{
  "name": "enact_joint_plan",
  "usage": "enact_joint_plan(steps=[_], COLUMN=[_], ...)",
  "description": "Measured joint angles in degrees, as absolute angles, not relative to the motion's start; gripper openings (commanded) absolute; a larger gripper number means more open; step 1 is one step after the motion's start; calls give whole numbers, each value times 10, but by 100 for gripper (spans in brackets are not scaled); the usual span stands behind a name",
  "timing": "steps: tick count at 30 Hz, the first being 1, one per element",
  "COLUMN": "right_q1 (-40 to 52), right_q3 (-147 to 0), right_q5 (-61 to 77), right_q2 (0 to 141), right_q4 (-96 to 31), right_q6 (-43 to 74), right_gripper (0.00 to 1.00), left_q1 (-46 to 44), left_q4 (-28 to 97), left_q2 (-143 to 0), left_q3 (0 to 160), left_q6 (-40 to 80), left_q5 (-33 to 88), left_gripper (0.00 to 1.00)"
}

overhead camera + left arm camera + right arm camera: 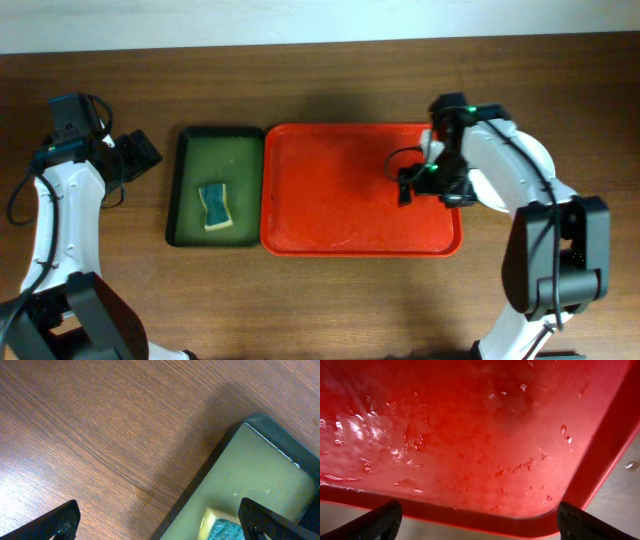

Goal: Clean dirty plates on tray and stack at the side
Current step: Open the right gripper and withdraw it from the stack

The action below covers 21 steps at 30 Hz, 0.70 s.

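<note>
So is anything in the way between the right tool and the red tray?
No, nothing visible. The right tool hangs open over the right end of the red tray, and the wrist view shows only bare wet floor with water drops beneath it. No plates show in any view.

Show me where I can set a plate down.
Bare: the wet floor of the red tray left of the right hand, and the table strips in front of and behind both trays. Crowded: the red tray's right end under that hand, and the green tray, which holds a sponge.
</note>
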<state>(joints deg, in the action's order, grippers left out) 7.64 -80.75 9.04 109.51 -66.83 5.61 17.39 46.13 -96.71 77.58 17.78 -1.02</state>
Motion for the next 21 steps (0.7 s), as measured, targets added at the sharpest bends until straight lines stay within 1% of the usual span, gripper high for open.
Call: enact_joint_plan(steps=[3, 7, 21], right_q1=[121, 128, 128], right_q3=[-807, -807, -807], right_q5=[11, -32, -41], right_q2=[1095, 1095, 1095], right_q4=[-655, -642, -625], right_q6=[31, 24, 23], right_gripper=[99, 99, 99], left_q1=[174, 174, 174], left_q4=[461, 461, 461], left_q2=[-967, -967, -967], left_q3=[776, 776, 776], left_q6=[178, 178, 178], left_q5=[-10, -10, -10], left_gripper=[99, 99, 99])
